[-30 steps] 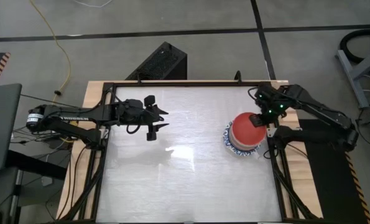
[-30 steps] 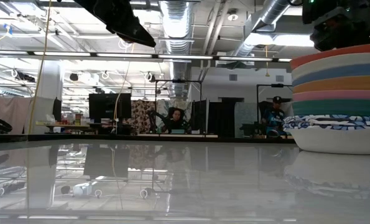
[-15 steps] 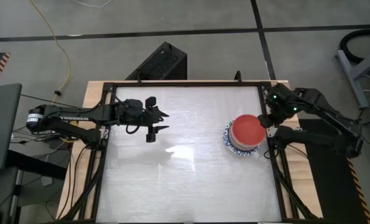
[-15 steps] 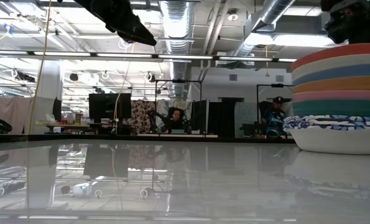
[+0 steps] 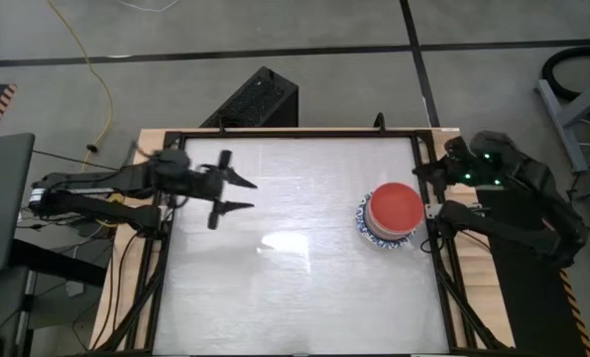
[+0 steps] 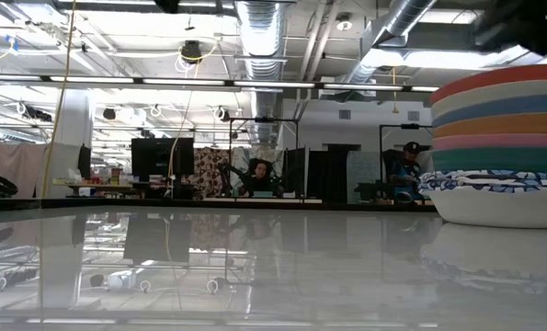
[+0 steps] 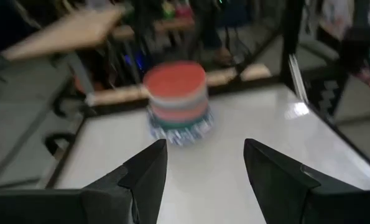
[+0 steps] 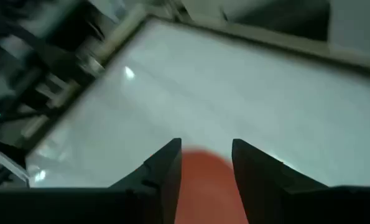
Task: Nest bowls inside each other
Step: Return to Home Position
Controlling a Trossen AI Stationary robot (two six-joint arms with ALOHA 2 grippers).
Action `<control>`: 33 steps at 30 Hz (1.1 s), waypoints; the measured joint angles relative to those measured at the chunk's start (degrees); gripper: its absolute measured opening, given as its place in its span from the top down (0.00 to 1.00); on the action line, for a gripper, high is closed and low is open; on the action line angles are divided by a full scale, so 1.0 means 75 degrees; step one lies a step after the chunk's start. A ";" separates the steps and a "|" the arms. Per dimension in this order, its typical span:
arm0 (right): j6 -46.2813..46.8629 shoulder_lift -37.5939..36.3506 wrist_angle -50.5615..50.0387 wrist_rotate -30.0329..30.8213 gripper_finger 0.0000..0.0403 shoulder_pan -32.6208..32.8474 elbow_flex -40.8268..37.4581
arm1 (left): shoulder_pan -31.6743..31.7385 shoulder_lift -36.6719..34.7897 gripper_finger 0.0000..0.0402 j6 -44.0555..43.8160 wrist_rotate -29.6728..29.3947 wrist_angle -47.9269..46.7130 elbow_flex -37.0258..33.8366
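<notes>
TABLE'S RIGHT EDGE: The right gripper (image 8: 206,146), two dark fingers a narrow gap apart and holding nothing, hangs just beside and above the stack of small round nested bowls (image 5: 392,214), which lies from it toward the table's ctr. The plain red bowl (image 8: 204,186) capping the stack shows btwn and below the fingertips in the right wrist view. The stack stands upright, axis vertical, on the table's right half near the black metal frame (image 5: 275,132). From table height its bands read, top down: red, cream, blue, orange, pink, green, then a white bowl w/ blue-patterned rim (image 6: 498,198) at the base; how many white ones sit there can't be told. The right arm is much the nearer. The left gripper (image 5: 242,194), fingers partly open and empty, is well apart over the table's left part, pointing across at the stack. No loose bowl shows, so nesting looks done. What's left seems to be parking both arms, and the right one likely needs to go up and outward, away from the stack, so as not to nudge it. The glossy white tabletop (image 5: 295,288) mirrors the ceiling lights. Beyond: a workshop w/ ducts overhead, a dark monitor (image 6: 153,156) and two seated people (image 6: 259,175) in the bkgd.
</notes>
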 joint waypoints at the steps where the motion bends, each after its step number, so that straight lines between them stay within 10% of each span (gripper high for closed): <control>1: -0.0039 -0.0127 0.0318 -0.0059 0.60 0.0003 -0.0006 | 0.0000 -0.0212 0.49 -0.0045 -0.0128 0.0023 0.0001; 11: -0.0286 -0.0928 0.3095 -0.1144 0.60 0.0213 -0.0213 | 0.0006 -0.2039 0.49 -0.0541 -0.0995 -0.1533 0.0003; 18: -0.0079 -0.0830 0.7214 -0.3067 0.60 0.1062 -0.2450 | 0.0000 -0.2326 0.49 -0.0534 0.3031 -0.1464 0.0003; 33: -0.1217 -0.0418 0.9843 0.1912 0.60 0.6796 -0.4598 | 0.0013 -0.2229 0.49 -0.1647 0.3466 0.0878 -0.1603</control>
